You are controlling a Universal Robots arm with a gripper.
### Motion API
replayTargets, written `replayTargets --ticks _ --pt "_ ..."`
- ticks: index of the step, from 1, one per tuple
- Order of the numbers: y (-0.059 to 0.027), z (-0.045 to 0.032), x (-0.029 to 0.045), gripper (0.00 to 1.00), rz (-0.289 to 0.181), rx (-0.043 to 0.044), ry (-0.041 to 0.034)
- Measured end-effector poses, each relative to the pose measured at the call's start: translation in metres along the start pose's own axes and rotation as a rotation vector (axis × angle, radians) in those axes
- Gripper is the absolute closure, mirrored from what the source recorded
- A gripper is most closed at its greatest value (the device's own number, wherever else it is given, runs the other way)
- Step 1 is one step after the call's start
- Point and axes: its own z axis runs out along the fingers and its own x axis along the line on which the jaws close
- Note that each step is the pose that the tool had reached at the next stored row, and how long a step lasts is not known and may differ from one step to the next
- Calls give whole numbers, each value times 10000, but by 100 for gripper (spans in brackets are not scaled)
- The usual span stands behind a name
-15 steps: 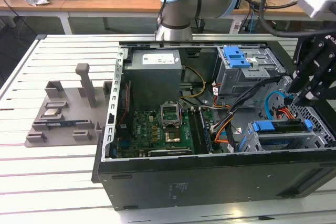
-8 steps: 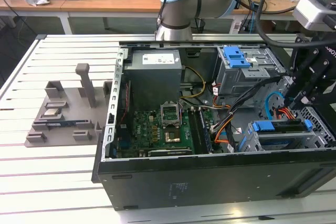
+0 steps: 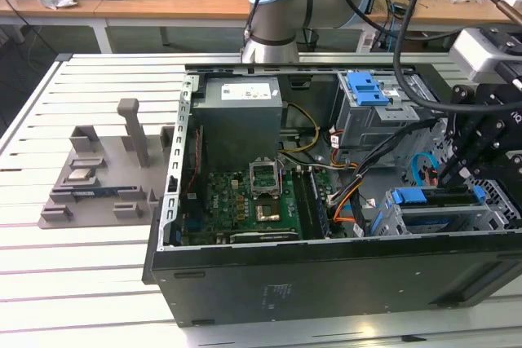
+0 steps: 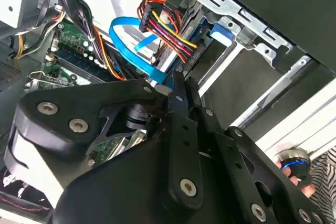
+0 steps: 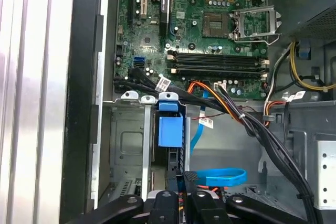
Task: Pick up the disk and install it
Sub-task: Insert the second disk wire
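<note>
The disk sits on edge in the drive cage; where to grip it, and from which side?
Pinch the disk across its flat faces at the exposed blue-framed edge, coming down through the open side of the case. The drive cage walls in the rest, so probably only that narrow edge is reachable.

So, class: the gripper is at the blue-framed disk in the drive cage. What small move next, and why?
Probably a short push along the slot to seat the disk further. In the first wrist view the gripper sits at the disk's end, and its blue frame already lies between the drive cage walls, so only seating seems left.
</note>
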Motion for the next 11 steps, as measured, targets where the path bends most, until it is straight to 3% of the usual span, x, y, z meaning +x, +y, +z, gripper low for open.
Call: replayTargets --ticks 11 --pt "-36 102 26 84 -30 -3 3"
